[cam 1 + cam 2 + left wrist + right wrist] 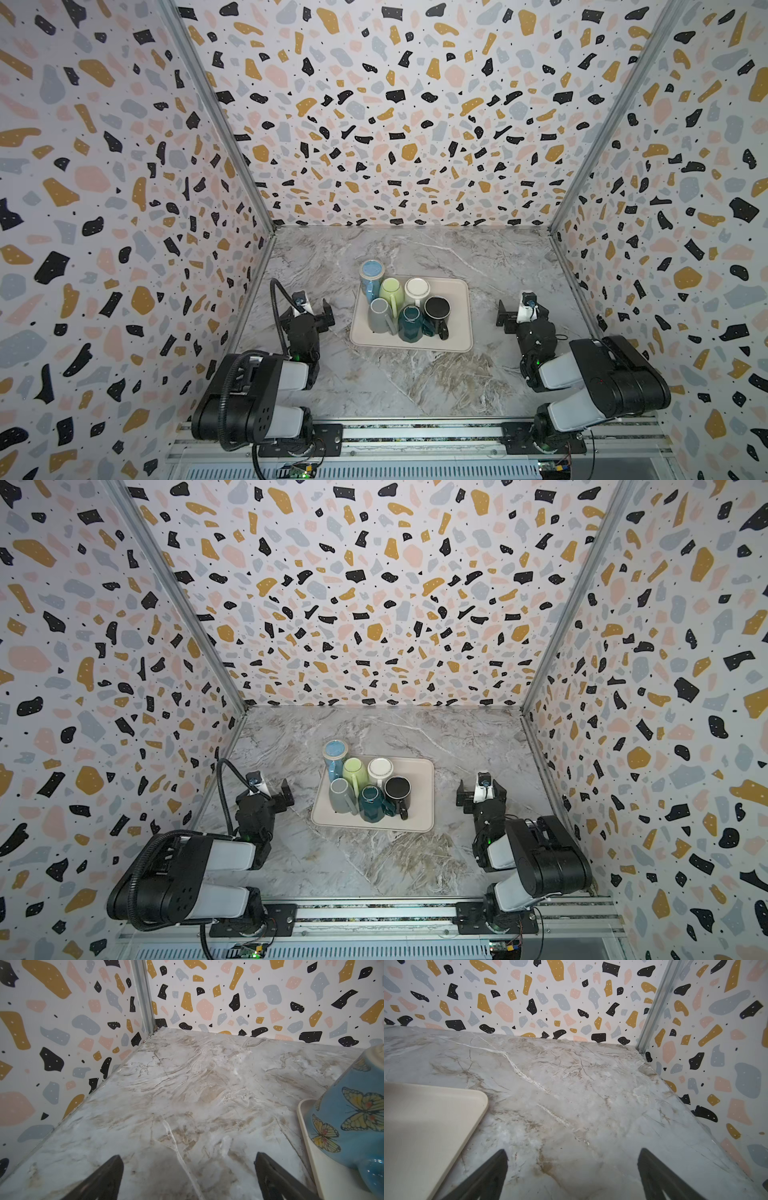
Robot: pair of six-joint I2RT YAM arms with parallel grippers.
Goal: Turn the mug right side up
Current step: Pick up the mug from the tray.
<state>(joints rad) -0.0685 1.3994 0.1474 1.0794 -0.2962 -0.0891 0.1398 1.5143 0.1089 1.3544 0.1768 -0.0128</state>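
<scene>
Mugs crowd the left part of the cream tray (459, 332), six of them packed close in two rows. In the far row, from left to right, stand the blue mug (371, 275) with butterflies on the tray's far left corner, the green mug (391, 291) and the white mug (417, 288). In the near row stand the grey mug (380, 316), the teal mug (410, 325) and the black mug (437, 312), whose handle points toward the near side.

The blue mug stands base up: in my left wrist view its pale foot ring is on top and its handle sits low by the tray floor. The white mug shows a flat, ringed base upward in both top views. For the other four I cannot tell which end is up.

The tray lies in the middle of the marble table (415, 382), between my two grippers. My left gripper (188, 1159) hangs low over the table just left of the tray, fingers spread wide with only bare marble between them. My right gripper (572, 1153) hangs the same way to the right of the tray, spread wide and holding nothing. Speckled walls (395, 124) close in the left, far and right sides.
</scene>
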